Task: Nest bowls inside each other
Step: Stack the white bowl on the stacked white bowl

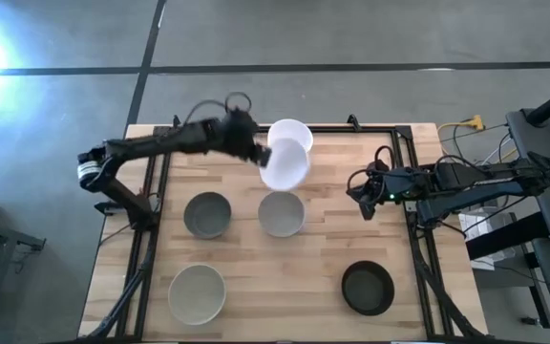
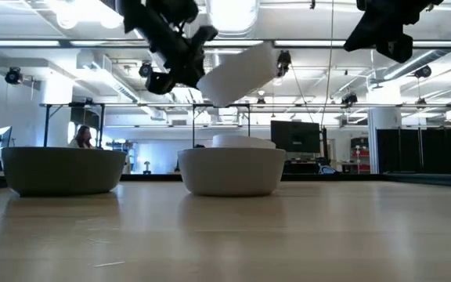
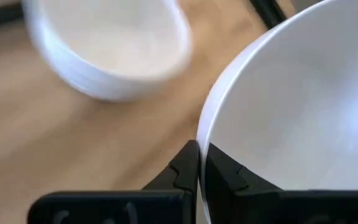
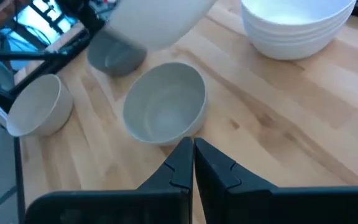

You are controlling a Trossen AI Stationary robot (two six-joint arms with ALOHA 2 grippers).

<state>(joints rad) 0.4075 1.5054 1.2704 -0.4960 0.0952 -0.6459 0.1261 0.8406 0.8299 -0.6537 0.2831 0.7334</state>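
My left gripper (image 1: 260,153) (image 3: 202,165) is over the far middle of the table, shut on a white bowl (image 1: 285,165) (image 2: 238,74) held in the air. Just beyond it a stack of white bowls (image 1: 291,134) (image 3: 110,43) stands on the table. Below the held bowl sits a light grey bowl (image 1: 282,213) (image 4: 165,111). A darker grey bowl (image 1: 207,214), a pale grey bowl (image 1: 197,292) and a black bowl (image 1: 368,288) rest on their bases. My right gripper (image 1: 362,199) (image 4: 192,157) hovers shut at the right, touching nothing. My left gripper pinches the white bowl's rim (image 3: 202,134), one finger (image 3: 225,174) inside the bowl and the other finger (image 3: 182,171) outside on the wall. It comes at the bowl from the table's left. The bowl is lifted clear and hangs tilted, as the low view shows.
Black frame rails run along the table's left, right and far edges (image 1: 370,127). Cables and gear lie off the right side (image 1: 485,191). Bare wood lies between the light grey bowl and the black bowl (image 1: 323,258).
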